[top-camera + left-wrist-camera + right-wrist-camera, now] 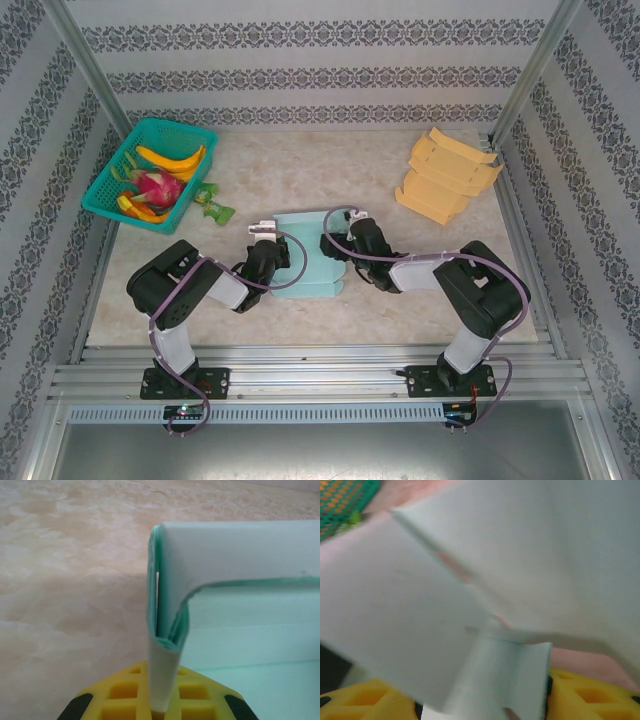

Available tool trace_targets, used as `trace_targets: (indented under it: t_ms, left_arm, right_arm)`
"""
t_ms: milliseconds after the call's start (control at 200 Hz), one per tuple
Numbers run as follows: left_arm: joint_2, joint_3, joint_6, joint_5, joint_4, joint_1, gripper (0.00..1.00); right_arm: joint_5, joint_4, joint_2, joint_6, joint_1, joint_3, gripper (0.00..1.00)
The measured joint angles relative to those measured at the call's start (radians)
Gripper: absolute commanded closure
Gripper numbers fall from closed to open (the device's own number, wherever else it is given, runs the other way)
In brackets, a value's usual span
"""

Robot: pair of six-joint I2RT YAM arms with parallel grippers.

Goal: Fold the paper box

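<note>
A pale teal paper box lies partly folded at the middle of a marble-patterned table, directly in front of two robot arms that flank it. The left gripper sits at the box's left edge, its jaws pressed together on a side wall that has been doubled over on itself. The left wrist view shows this folded wall standing upright between the yellow fingers, probably pinned so the box cannot slide while the other side is worked. The right gripper reaches in at the box's right edge. In its blurred wrist view the yellow fingers stand apart with a loose teal flap between them, and they are not squeezing it. A green basket holding bananas and a dragon fruit sits at the far left, and a single unfolded yellow box waits at the far right, both well apart from the work.
</note>
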Motion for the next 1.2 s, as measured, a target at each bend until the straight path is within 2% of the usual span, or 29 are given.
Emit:
trace_targets:
  t_ms: [180, 380, 575, 874, 1044, 1114, 1199]
  left_arm:
    - [0.0, 0.0, -0.003, 0.004, 0.001, 0.0, 1.0]
    - [0.0, -0.004, -0.006, 0.016, 0.008, 0.0, 1.0]
    - [0.0, -0.005, -0.006, 0.018, 0.008, 0.0, 1.0]
    - [0.007, -0.013, 0.001, 0.032, 0.035, 0.0, 1.0]
    - [0.01, -0.026, 0.009, 0.072, 0.066, 0.001, 1.0]
    - [0.009, -0.039, 0.008, 0.106, 0.087, 0.008, 1.0]
    - [0.005, -0.051, 0.008, 0.165, 0.105, 0.022, 1.0]
  right_arm:
    - [-0.034, -0.002, 0.011, -0.03, 0.053, 0.06, 0.4]
    - [-0.04, 0.003, 0.062, -0.038, 0.059, 0.075, 0.4]
    - [-0.039, -0.006, 0.025, -0.065, 0.066, 0.049, 0.4]
    - [0.056, -0.167, -0.289, -0.13, 0.101, -0.125, 0.39]
    - [0.19, -0.294, -0.536, -0.143, 0.104, -0.211, 0.39]
    - [0.261, -0.337, -0.636, -0.143, 0.09, -0.235, 0.39]
    - [0.31, -0.369, -0.726, -0.143, 0.028, -0.262, 0.39]
